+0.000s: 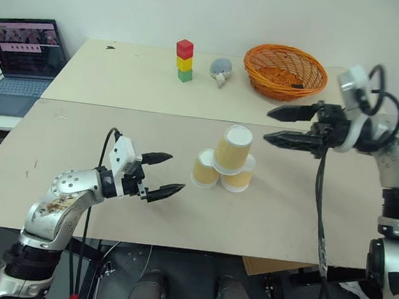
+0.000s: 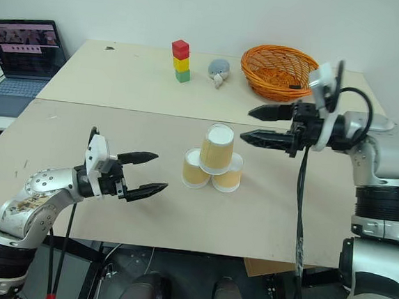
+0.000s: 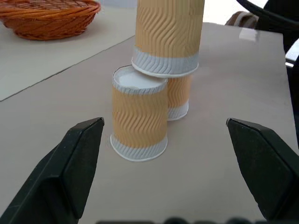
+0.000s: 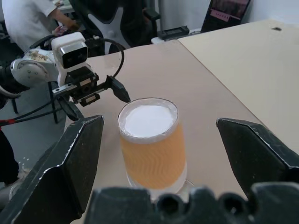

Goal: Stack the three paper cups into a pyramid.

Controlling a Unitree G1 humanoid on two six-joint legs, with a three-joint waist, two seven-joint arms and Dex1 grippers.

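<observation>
Big flat matte beige table carries it all, with a second paler one butted up behind it. Back there sits a round orange wicker basket with an open weave, and on a side surface off to the robot's left an open laptop. Next down in size, the pyramid stands finished mid-table: three paper cups, tapered, upside down, with wavy ribbed tan sides and white bands. Two base cups stand side by side, and the top cup rests across them, maybe a bit off-centre, hard to say from here. Left claw hangs just beside the stack, its pointed black fingers spread wide, gripping nothing. Right claw floats near the top cup, also wide open and empty. Smallest stuff at the back: a red-yellow-green stack of cube blocks and a fuzzy grey plush thing.
</observation>
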